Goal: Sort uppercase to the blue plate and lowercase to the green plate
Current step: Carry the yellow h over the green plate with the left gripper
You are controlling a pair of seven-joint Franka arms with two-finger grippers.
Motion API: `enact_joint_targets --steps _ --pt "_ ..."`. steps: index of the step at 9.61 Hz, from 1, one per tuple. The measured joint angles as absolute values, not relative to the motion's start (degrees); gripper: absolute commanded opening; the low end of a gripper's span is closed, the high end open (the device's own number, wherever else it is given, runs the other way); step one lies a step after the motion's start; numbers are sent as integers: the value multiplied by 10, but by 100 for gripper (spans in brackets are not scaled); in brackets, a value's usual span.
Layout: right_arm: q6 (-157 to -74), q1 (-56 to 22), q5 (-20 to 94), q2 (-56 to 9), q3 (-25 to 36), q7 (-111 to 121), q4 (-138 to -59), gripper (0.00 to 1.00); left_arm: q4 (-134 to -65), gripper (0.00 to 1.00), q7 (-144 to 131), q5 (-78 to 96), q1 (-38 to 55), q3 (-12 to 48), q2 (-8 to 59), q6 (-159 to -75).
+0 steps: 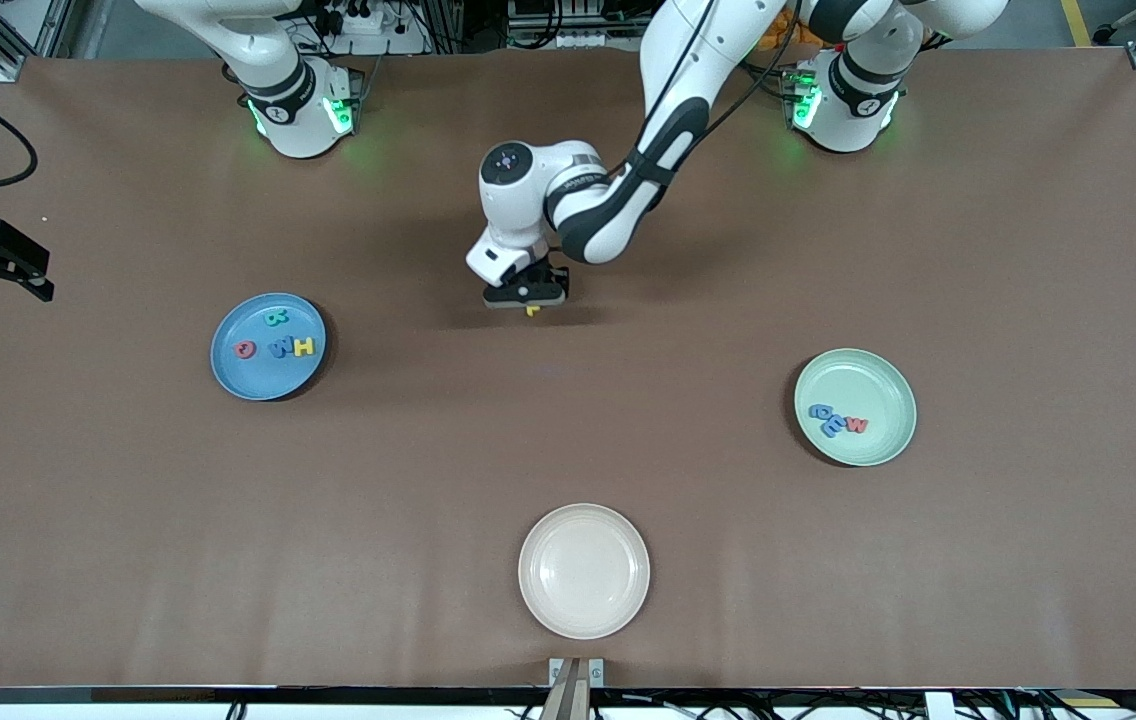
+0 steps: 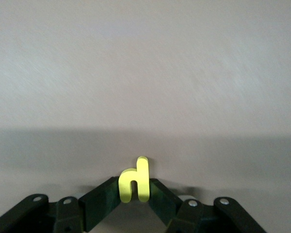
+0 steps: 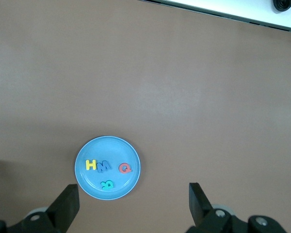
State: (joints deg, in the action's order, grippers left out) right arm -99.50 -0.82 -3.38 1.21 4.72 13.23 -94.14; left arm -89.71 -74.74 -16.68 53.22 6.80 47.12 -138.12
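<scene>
My left gripper [image 1: 528,300] hangs low over the bare table's middle, shut on a yellow lowercase letter [image 1: 532,311]. That yellow letter [image 2: 135,182] sits pinched between the black fingers [image 2: 99,204] of the left gripper [image 2: 134,191]. The blue plate [image 1: 263,382], toward the right arm's end, holds the uppercase letters: teal R [image 1: 276,318], red Q [image 1: 245,349], blue M [image 1: 280,349] and yellow H [image 1: 303,347]. The green plate [image 1: 873,385], toward the left arm's end, holds three lowercase letters [image 1: 836,420], two blue and one red. My right gripper [image 1: 23,270] waits open, high above bare table left of the blue plate [image 3: 106,148], its own jaws [image 3: 133,196] wide apart.
A cream plate [image 1: 583,570] with nothing on it stands near the table's front edge, midway along. Both arm bases [image 1: 300,115] [image 1: 843,105] stand along the table's back edge.
</scene>
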Motion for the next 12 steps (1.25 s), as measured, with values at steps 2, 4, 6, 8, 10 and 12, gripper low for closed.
enact_joint_targets --steps 2,4,6,8,10,12 --pt "-995 -8 -34 12 47 132 -942 100 -895 0 -779 -167 496 54 469 -1367" --pt "-995 -8 -34 12 46 132 -942 100 -892 0 -796 -167 433 44 463 -1334" --pt "-994 -7 -34 12 45 132 -942 100 -888 0 -802 -167 361 42 445 -1328" --pt "-990 -7 -34 12 42 133 -942 100 -888 0 -812 -167 318 43 425 -1321" --pt "-971 -6 -34 13 34 132 -939 100 -893 0 -821 -167 308 43 407 -1278" --pt "-961 -3 -34 17 30 132 -930 100 -896 0 -826 -167 279 41 378 -1245"
